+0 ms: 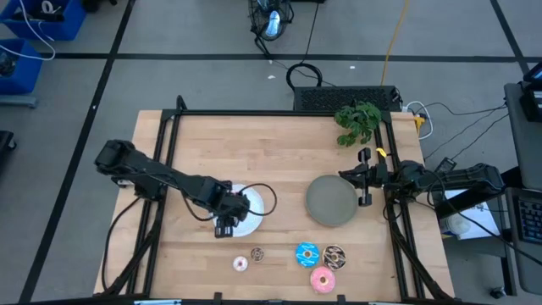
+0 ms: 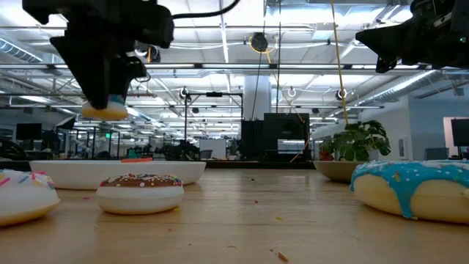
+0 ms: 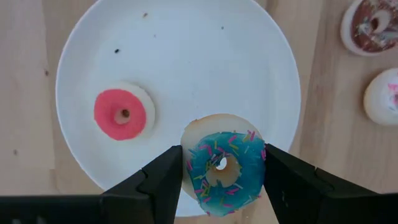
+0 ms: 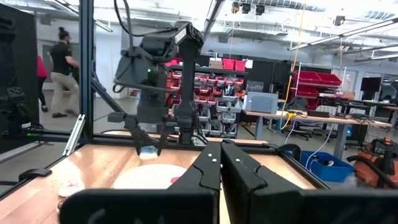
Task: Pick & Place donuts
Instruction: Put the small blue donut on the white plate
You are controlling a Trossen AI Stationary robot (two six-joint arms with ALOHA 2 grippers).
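My left gripper is shut on a tiny blue sprinkled donut above the white plate; the low view shows the donut well above the plate. A tiny red donut lies flat on that plate. On the table near the front edge lie a tiny pink-white donut, a tiny brown donut, a larger blue donut, a brown sprinkled donut and a pink donut. My right gripper is shut and empty by the grey plate's right rim. My left gripper pinches the tiny blue donut by two opposite sides of its outer rim between its two fingers. The fingers come from above, pointing down. The donut sits level, icing up, lifted clear over the near part of the white plate.
An empty grey plate lies right of the white plate. A green plant stands at the far right corner. A dark frame borders the table. Bare wood lies between the plates and the far edge.
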